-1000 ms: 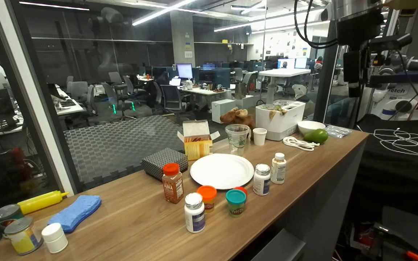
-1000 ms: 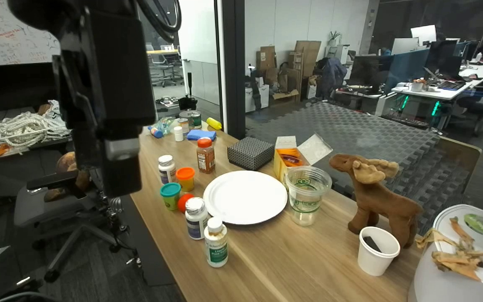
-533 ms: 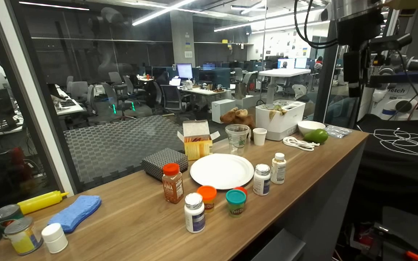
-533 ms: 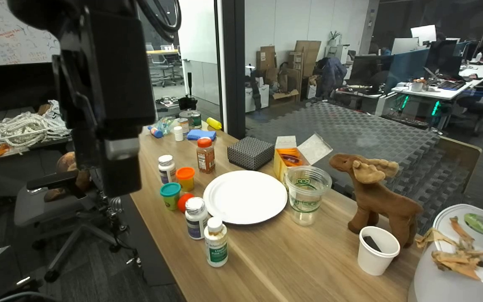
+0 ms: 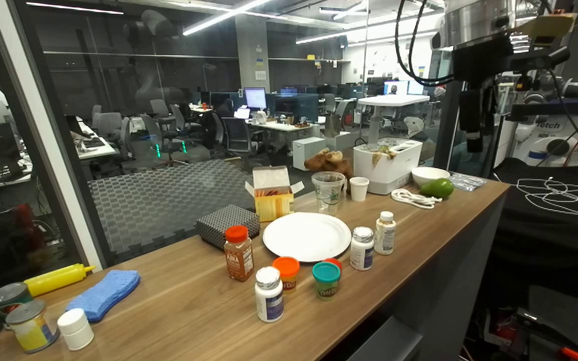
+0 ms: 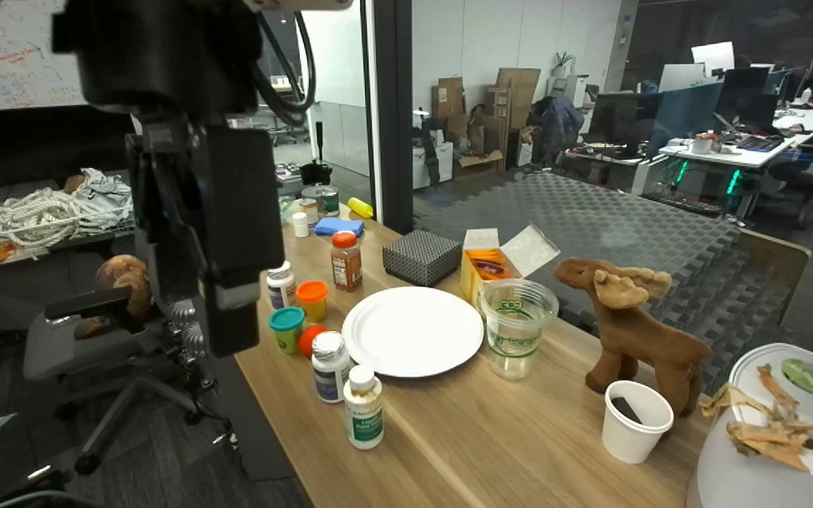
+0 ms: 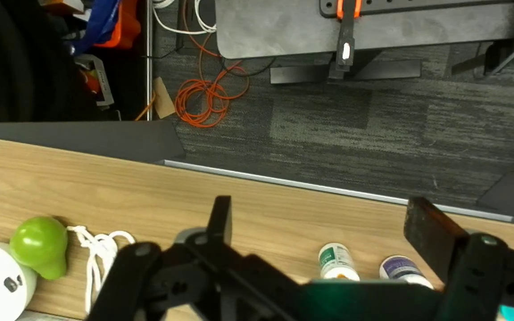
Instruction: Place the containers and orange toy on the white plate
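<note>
I am holding the gripper (image 7: 318, 220) high above the level of the table (image 5: 188, 311), its jaws standing wide apart. I am seeing the white plate (image 5: 307, 236) lying flat on the table, with the clear cup (image 6: 517, 331) standing upright just beside it. A purple-labelled bottle (image 6: 331, 370) is standing just beside the plate too, and the green-labelled bottle (image 6: 364, 410) is standing next to that. The orange toy (image 6: 309, 342) is resting on the table between the purple-labelled bottle and the teal-lidded tub (image 6: 287, 329), close to both; whether it is touching either, I am failing to tell. The orange-lidded tub (image 6: 312, 302) is standing just beside another white bottle (image 5: 269, 296), and the spice jar (image 5: 239, 255) is standing near the black mesh box (image 6: 422, 257)
</note>
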### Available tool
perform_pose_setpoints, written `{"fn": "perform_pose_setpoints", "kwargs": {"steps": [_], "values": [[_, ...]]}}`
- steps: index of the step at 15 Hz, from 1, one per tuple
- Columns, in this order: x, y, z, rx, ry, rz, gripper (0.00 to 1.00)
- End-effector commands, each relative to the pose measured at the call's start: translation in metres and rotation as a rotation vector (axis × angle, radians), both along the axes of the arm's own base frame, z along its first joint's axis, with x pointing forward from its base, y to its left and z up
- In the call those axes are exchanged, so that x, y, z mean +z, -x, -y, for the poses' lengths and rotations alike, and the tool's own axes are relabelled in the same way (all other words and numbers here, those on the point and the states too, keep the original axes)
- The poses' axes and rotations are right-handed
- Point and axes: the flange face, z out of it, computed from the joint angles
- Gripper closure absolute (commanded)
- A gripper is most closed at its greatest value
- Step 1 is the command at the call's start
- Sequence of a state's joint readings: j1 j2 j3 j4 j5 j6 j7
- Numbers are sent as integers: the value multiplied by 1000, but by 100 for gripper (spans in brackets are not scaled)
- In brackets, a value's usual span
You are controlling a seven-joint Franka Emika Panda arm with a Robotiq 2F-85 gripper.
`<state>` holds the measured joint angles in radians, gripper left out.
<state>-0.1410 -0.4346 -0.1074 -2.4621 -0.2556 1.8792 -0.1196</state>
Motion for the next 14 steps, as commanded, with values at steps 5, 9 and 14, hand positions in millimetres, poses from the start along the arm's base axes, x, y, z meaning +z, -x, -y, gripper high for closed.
{"fn": "perform_pose_setpoints", "kwargs": {"steps": [5,9,14], "values": [[-70,-37,-18,-237,-155,215,0],[-110,-53,-16,-347,-200,303,0],[-144,-79,-12,-423,-160,360,0]]}}
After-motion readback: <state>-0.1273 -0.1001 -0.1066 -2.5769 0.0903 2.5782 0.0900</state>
